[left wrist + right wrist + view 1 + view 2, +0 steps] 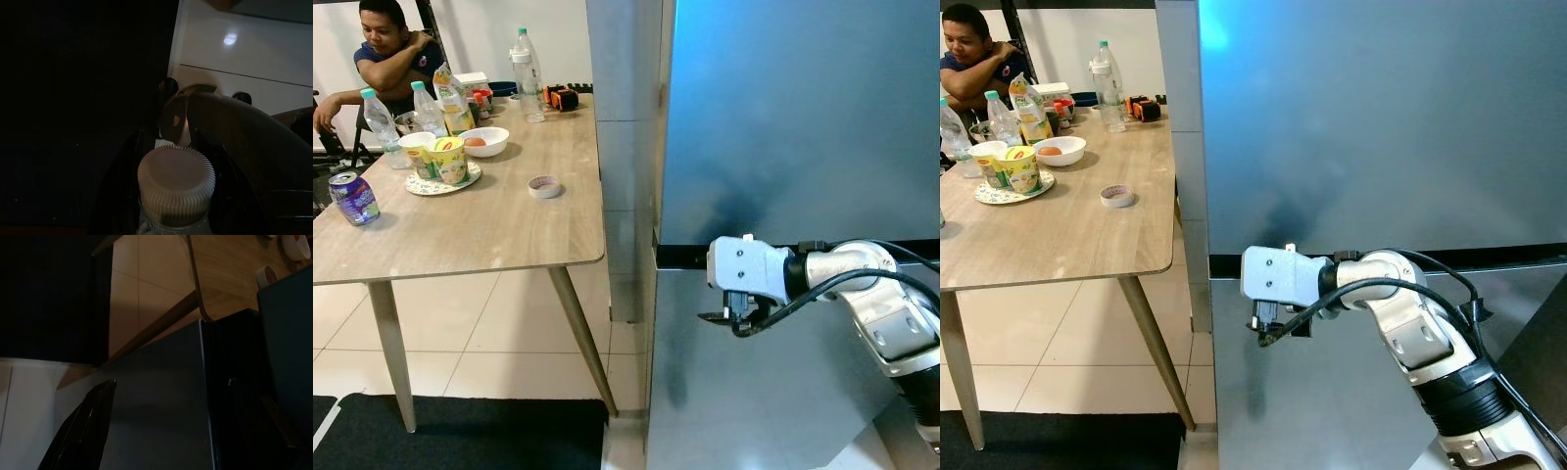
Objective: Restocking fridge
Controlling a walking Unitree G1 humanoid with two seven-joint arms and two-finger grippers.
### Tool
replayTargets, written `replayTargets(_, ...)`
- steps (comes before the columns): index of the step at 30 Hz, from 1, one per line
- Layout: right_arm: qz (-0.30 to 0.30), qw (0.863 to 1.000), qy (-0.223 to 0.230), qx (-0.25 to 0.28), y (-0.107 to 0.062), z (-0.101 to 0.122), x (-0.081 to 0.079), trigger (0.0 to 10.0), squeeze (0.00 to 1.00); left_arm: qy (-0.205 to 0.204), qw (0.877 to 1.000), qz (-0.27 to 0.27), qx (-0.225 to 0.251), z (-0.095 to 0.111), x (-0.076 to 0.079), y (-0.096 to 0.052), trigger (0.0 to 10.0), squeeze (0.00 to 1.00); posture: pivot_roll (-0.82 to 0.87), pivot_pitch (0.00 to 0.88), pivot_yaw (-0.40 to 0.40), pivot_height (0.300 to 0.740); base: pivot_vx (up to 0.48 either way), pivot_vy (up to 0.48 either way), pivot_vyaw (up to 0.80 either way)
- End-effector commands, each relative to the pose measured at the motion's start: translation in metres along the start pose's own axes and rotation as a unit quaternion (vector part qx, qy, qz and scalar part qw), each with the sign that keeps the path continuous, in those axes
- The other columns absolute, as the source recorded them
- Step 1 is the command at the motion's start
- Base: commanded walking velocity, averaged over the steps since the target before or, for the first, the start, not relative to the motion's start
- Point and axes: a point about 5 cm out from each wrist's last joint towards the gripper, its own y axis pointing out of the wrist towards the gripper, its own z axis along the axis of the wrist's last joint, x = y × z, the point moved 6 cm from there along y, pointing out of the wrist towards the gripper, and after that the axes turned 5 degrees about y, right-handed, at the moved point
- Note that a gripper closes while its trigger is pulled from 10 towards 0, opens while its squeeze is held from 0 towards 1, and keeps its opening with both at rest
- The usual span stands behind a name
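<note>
Bottle cap (176,178) between left claw fingers (122,166)

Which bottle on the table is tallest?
The clear bottle at the far edge, standing right behind another clear bottle; the two green-capped bottles by the plate are shorter.

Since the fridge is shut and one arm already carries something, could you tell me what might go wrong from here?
1. The right end effector sits at the seam between the fridge doors; its thin fingers could slip off without catching an edge.
2. The left end effector grips a capped bottle; if the body jerks during the pull, the bottle may shift or drop.
3. The table edge stands close beside the fridge, so a swinging door or elbow might strike it.
</note>
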Motion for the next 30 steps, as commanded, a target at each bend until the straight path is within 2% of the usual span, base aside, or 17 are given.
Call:
replayTargets(1,-0.006,1.0,-0.006,0.007,-0.003,0.006,0.004,10.0,0.0,-0.003,0.999,-0.027,-0.045,-0.03,0.02,-0.001,10.0,0.0,-0.13,0.02,-0.038,0.74,0.0,0.0,0.0)
replayTargets(7,-0.009,0.999,-0.022,-0.027,-0.001,-0.005,0.004,10.0,0.0,-0.001,0.999,-0.027,-0.046,-0.03,0.02,0.0,10.0,0.0,-0.13,0.008,-0.038,0.74,0.0,0.0,0.0)
replayTargets(14,-0.005,0.998,-0.009,-0.07,0.007,-0.023,-0.002,10.0,0.0,-0.002,0.999,-0.027,-0.044,-0.029,0.02,0.0,10.0,0.0,-0.11,0.006,-0.042,0.74,0.0,0.0,0.0)
replayTargets(25,-0.008,0.995,-0.007,-0.1,0.003,-0.035,-0.001,10.0,0.0,-0.003,0.999,-0.026,-0.046,-0.03,0.018,-0.001,10.0,0.0,-0.11,0.009,-0.042,0.74,0.0,0.0,0.0)
replayTargets(30,0.011,0.992,-0.034,-0.12,-0.002,-0.035,-0.005,10.0,0.0,-0.001,0.999,-0.027,-0.046,-0.031,0.018,-0.001,10.0,0.0,-0.11,0.01,-0.042,0.74,0.0,0.0,0.0)
